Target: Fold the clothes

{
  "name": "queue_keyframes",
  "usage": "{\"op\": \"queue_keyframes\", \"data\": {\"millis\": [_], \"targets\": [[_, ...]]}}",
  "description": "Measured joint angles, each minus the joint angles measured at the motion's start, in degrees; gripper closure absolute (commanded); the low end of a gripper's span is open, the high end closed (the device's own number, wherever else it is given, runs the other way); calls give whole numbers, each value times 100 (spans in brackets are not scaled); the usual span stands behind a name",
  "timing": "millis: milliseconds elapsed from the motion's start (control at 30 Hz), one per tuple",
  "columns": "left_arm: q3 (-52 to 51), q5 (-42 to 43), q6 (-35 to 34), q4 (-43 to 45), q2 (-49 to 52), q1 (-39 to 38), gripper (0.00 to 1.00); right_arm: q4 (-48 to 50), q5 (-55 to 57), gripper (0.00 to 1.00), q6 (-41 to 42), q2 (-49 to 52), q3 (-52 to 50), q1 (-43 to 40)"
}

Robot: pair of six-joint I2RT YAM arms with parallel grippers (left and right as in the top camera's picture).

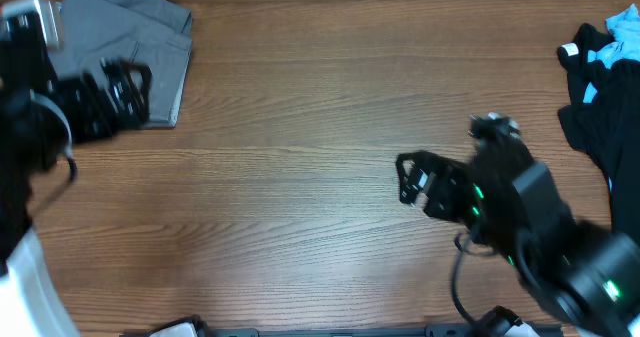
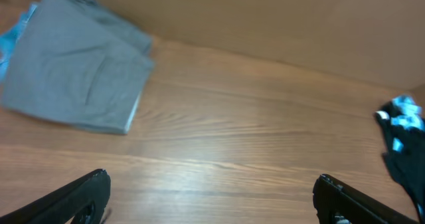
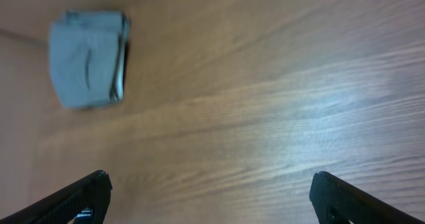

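Observation:
The folded grey trousers [image 1: 135, 39] lie at the table's far left corner; they also show in the left wrist view [image 2: 76, 71] and the right wrist view [image 3: 86, 58]. A black garment with light-blue and white parts [image 1: 605, 87] lies crumpled at the far right edge, and its edge shows in the left wrist view [image 2: 404, 141]. My left gripper [image 1: 125, 92] is open and empty, high above the table's left side. My right gripper [image 1: 408, 180] is open and empty above bare wood, right of centre. A sliver of light-blue cloth [image 2: 16, 31] shows beside the trousers.
The wooden table [image 1: 300, 177] runs between the two garments. A tan wall [image 2: 279, 18] backs the far edge. My right arm's black body [image 1: 540, 237] fills the lower right corner.

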Motion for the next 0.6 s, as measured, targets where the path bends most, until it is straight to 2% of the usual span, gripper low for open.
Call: {"op": "queue_keyframes", "data": {"millis": [167, 367, 600], "targets": [[-1733, 610, 57, 879, -1106, 0, 0, 221, 798, 0, 404, -555, -632, 317], [-3967, 927, -175, 2031, -2044, 0, 0, 1054, 1193, 0, 341, -522, -1300, 378], [-5084, 1005, -448, 2225, -2232, 0, 0, 1497, 1419, 0, 275, -201, -1335, 378]]}}
